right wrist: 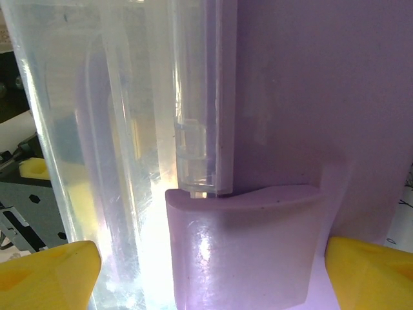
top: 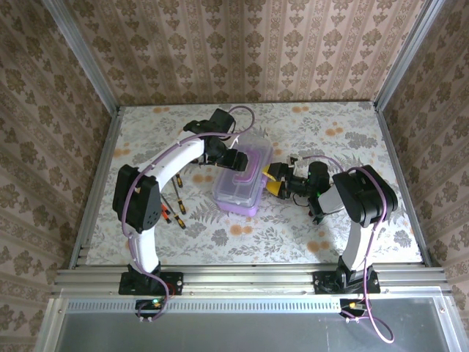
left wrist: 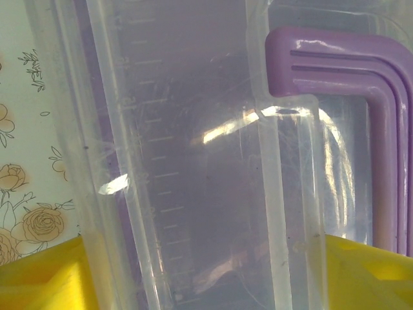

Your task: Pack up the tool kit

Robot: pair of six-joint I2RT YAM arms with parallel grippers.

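Observation:
The tool kit box (top: 238,192) is purple with a clear lid (left wrist: 193,129) and stands mid-table. My left gripper (top: 236,160) reaches over its far end. In the left wrist view the lid fills the span between the yellow fingers (left wrist: 39,274), which press on both of its edges, and the purple handle (left wrist: 381,97) runs along the right. My right gripper (top: 272,181) is at the box's right side. It is open, its fingers (right wrist: 48,271) astride the purple latch (right wrist: 245,245) with a gap on the left. Loose orange-and-black screwdrivers (top: 178,207) lie on the table left of the box.
Another screwdriver (top: 199,177) lies under the left arm beside the box. The floral tabletop (top: 308,235) is ringed by a metal frame and papered walls. Both arm bases stand at the near edge.

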